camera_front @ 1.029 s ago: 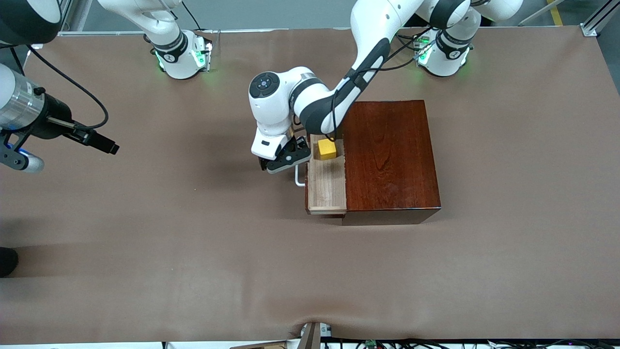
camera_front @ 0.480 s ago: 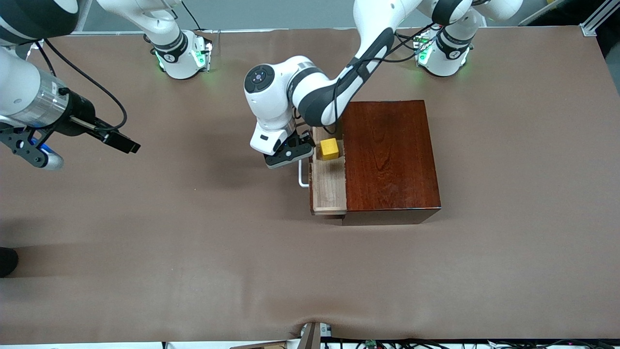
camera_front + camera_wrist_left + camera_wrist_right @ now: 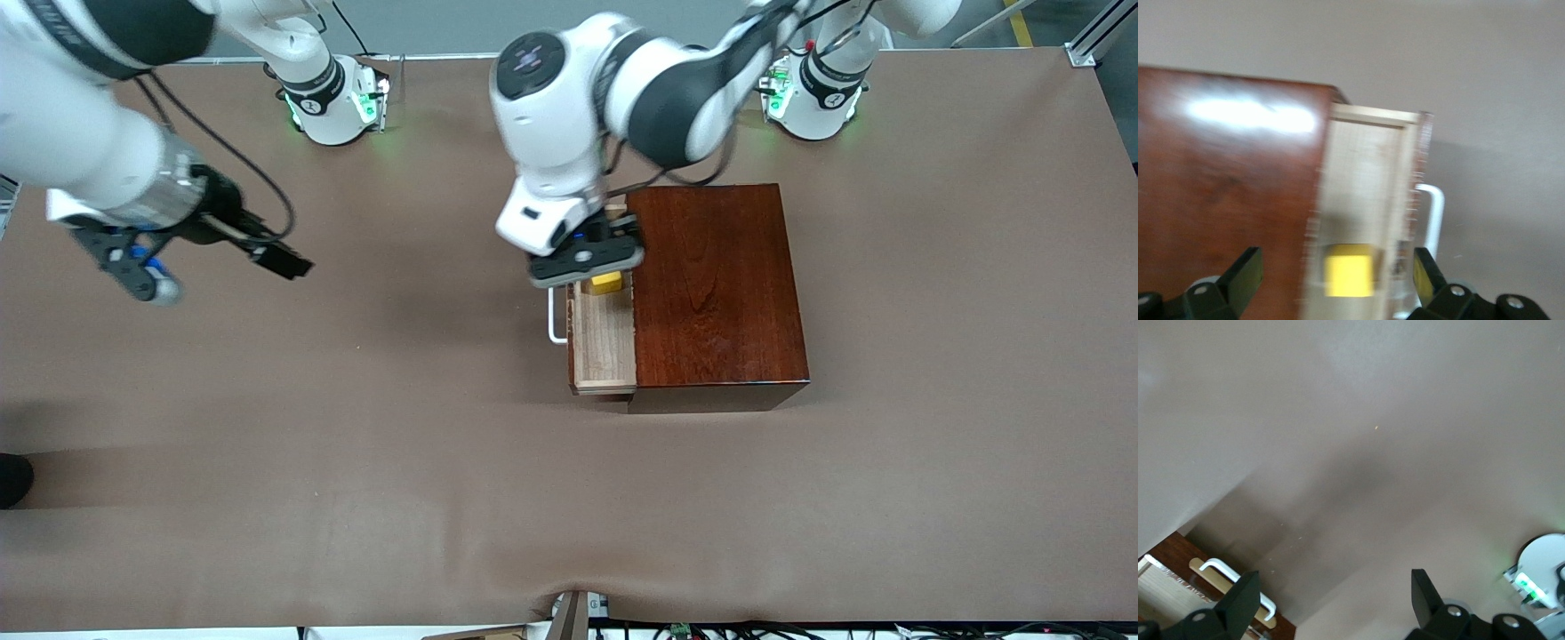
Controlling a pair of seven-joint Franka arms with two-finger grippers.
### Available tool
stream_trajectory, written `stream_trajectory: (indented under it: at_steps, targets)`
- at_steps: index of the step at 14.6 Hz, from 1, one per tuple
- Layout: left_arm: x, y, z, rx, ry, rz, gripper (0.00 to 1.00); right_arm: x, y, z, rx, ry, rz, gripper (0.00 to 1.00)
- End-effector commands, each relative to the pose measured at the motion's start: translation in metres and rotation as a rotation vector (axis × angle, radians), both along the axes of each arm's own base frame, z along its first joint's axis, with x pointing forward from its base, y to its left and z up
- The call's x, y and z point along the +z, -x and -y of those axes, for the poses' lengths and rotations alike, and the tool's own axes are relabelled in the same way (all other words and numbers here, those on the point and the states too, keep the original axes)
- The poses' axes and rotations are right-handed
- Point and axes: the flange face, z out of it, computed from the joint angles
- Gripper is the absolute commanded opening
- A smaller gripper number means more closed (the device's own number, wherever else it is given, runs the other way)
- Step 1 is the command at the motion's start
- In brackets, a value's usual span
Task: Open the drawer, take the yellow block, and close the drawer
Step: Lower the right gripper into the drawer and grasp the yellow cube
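The left tool (image 3: 589,260) hangs over the open drawer (image 3: 603,333), jaws spread wide and empty — in the left wrist view the fingers (image 3: 1243,275) stand either side of the block (image 3: 1349,269), one over the box (image 3: 718,284) top and one out by the handle (image 3: 556,316). The block sits in the drawer's pale interior, at the end farther from the front camera. The right tool (image 3: 133,265) is up over bare worktop (image 3: 356,462) toward the right arm's end, also wide and empty. Opening looks done — the block is not yet gripped, so lifting it out and shutting the drawer are left.
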Motion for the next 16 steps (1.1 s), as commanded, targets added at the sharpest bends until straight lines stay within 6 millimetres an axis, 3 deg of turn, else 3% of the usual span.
stream_trajectory:
  at_steps: [1, 3, 6, 11, 13, 16]
  targets:
    - [0.038, -0.012, -0.056, -0.110, -0.040, -0.034, 1.00, -0.005, 0.002, -0.040, -0.084, 0.002, 0.004, 1.00]
    - [0.067, -0.022, -0.103, -0.157, -0.033, -0.041, 1.00, -0.011, 0.004, -0.075, -0.141, -0.002, 0.029, 1.00]
    - [0.098, -0.025, -0.175, -0.220, -0.030, -0.064, 1.00, -0.027, 0.007, -0.112, -0.221, -0.006, 0.029, 1.00]
    - [0.113, -0.028, -0.282, -0.252, -0.028, -0.109, 1.00, -0.058, 0.018, -0.184, -0.366, -0.012, 0.044, 1.00]
    - [0.121, -0.031, -0.310, -0.235, -0.020, -0.109, 1.00, -0.076, 0.028, -0.217, -0.398, -0.008, 0.043, 1.00]
    - [0.130, -0.036, -0.334, -0.289, 0.001, -0.114, 1.00, -0.098, 0.036, -0.250, -0.467, -0.016, 0.043, 1.00]
